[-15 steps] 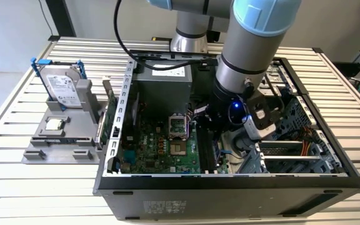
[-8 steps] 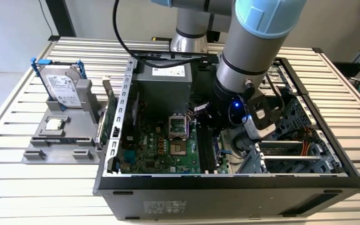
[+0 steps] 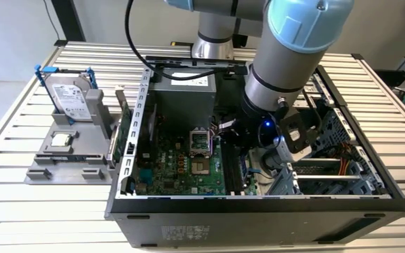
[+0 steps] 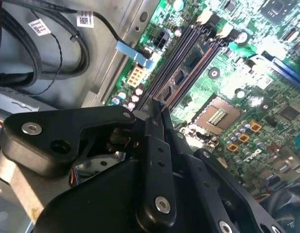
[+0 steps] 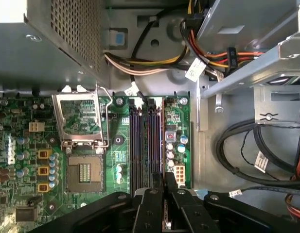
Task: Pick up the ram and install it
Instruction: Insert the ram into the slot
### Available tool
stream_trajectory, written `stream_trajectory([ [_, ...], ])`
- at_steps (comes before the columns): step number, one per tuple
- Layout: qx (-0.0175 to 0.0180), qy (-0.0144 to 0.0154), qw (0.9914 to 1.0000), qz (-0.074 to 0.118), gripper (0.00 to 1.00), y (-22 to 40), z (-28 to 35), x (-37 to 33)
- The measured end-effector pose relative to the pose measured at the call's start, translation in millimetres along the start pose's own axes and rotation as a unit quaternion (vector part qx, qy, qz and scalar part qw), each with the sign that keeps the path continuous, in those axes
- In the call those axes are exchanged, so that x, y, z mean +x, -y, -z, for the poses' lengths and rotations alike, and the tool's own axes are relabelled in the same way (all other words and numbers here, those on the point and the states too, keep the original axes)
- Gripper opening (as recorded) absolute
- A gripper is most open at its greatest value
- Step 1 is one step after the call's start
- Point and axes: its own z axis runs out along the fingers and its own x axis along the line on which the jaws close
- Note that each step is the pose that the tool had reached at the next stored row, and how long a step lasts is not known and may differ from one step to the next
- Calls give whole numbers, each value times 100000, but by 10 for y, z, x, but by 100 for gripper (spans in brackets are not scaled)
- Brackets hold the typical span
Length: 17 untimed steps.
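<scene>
The ram [image 4: 185, 70], a dark green stick with black chips, stands on edge along the memory slots [image 5: 145, 141] of the motherboard [image 3: 181, 163], on the side nearest the case's bare metal floor. My gripper [image 4: 158, 114] is down inside the open computer case [image 3: 259, 203], its black fingers pressed together on the ram's near end. In the first wrist view the gripper [image 5: 164, 182] sits over the end of the slots, beside the open processor socket [image 5: 84, 170]. In the exterior view the gripper [image 3: 248, 142] hangs low under the arm's wrist, over the board's right edge.
Left of the case, a grey fixture [image 3: 61, 168] holds a silver hard drive [image 3: 69, 97] with blue rails and a small square processor chip [image 3: 61, 139]. A green board [image 3: 122, 132] stands on edge against the case's outer wall. Cable bundles [image 5: 154, 63] and a drive cage [image 3: 336, 168] lie off to the side, past the board's edge.
</scene>
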Motion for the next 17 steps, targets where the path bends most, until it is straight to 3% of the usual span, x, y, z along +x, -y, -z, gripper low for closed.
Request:
stream_trajectory([
  [2, -1461, -34, 99989, 1, 0, 19, -3, -1],
  [3, -1696, -40, 99986, -2, 0, 22, -6, 0],
  [9, -1613, -44, 99987, 3, 0, 32, -89, -8],
  [17, -1472, -308, 99989, -32, 0, 96, -103, -22],
])
